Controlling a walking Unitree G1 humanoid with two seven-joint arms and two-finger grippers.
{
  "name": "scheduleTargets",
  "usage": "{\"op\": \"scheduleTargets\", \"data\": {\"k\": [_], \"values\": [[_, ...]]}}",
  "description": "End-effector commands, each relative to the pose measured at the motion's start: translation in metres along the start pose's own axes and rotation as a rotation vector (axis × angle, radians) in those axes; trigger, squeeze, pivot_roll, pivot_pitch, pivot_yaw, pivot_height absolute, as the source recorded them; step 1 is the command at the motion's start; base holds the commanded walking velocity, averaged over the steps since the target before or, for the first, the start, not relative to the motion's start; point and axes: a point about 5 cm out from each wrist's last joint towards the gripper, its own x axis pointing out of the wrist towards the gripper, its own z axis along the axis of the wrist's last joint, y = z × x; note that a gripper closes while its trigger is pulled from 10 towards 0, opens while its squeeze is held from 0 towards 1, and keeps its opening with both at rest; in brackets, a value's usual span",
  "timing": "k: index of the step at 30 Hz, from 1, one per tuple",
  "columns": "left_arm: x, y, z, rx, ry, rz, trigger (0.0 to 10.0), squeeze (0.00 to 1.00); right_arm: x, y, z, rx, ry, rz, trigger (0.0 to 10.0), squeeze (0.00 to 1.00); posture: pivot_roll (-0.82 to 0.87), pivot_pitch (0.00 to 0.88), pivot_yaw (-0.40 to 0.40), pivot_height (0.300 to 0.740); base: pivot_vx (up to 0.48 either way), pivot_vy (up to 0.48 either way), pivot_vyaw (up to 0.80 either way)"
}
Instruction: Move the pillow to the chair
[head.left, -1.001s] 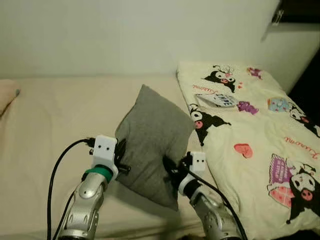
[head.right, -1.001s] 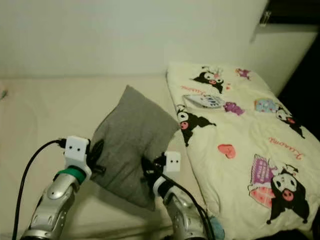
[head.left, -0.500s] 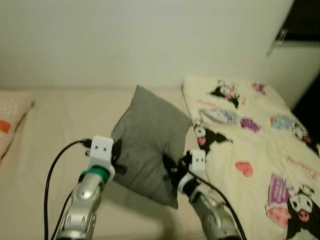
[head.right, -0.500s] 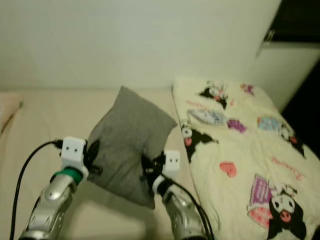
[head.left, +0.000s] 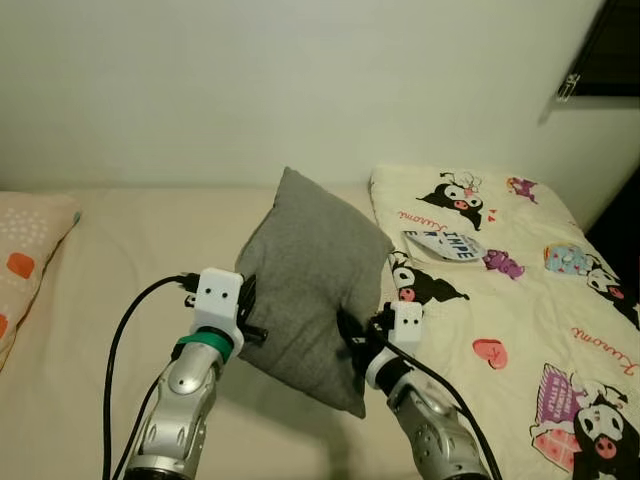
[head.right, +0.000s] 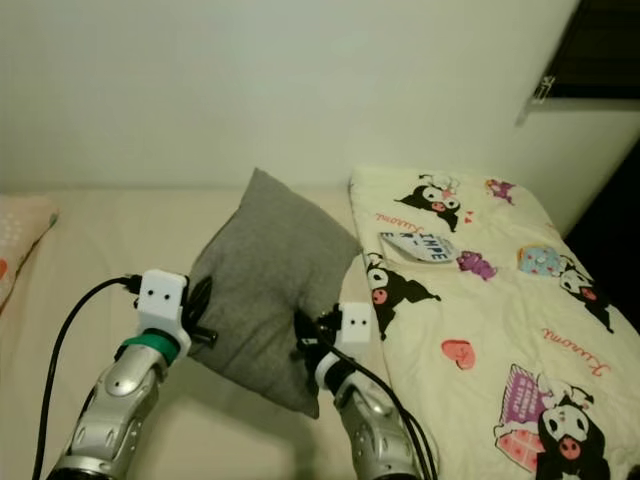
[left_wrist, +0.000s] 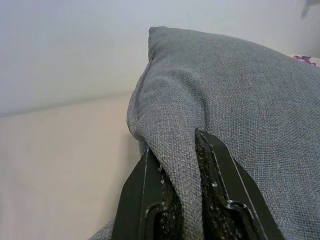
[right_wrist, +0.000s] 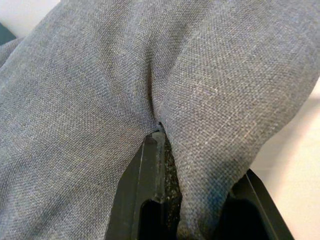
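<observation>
Both grippers pinch the grey pillow (head.left: 312, 270) and hold it tilted above the bed (head.left: 110, 260): left gripper (left_wrist: 181, 165) nips a fold at its left edge, right gripper (right_wrist: 192, 165) clamps cloth near its lower right. Beside it lies a cartoon-print blanket (head.left: 520, 300).

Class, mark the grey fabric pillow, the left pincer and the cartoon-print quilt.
grey fabric pillow (head.left: 315, 265): left eye view, middle of its face.
left pincer (left_wrist: 182, 187): left wrist view, between fingertips.
cartoon-print cream quilt (head.left: 520, 300): left eye view, bare middle.
</observation>
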Motion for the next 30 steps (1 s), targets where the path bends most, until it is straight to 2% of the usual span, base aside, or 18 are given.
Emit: {"op": "scheduleTargets", "data": {"k": [1,3,15,22,24,30], "values": [[0.0,-0.001,0.001,0.004,-0.012,-0.002,10.0,0.0,0.001,0.0,0.009,-0.014,-0.059,-0.016,10.0,0.0,-0.02,0.009,0.035,0.74,0.0,0.0,0.0],[0.0,-0.001,0.001,0.004,-0.014,0.0,10.0,0.0,0.001,0.0,0.009,-0.015,-0.058,-0.019,10.0,0.0,-0.02,0.013,0.034,0.74,0.0,0.0,0.0],[0.002,-0.011,0.003,0.003,-0.021,-0.022,10.0,0.0,0.002,0.001,0.017,-0.018,-0.101,-0.029,10.0,0.0,-0.02,0.02,0.049,0.74,0.0,0.0,-0.8],[0.009,-0.013,0.006,-0.009,-0.029,-0.026,10.0,0.0,-0.003,-0.003,0.019,-0.033,-0.108,-0.046,10.0,0.0,-0.05,0.021,0.046,0.74,0.0,0.0,-0.8],[0.01,-0.014,0.006,-0.014,-0.031,-0.02,10.0,0.0,-0.005,-0.008,0.02,-0.1,-0.093,-0.065,10.0,0.0,-0.05,0.02,0.046,0.74,0.0,0.0,-0.8],[0.008,-0.017,0.004,-0.028,-0.022,-0.027,10.0,0.0,-0.005,-0.009,0.022,-0.044,-0.102,-0.056,10.0,0.0,-0.05,0.019,0.04,0.74,0.0,0.0,-0.8]]}}
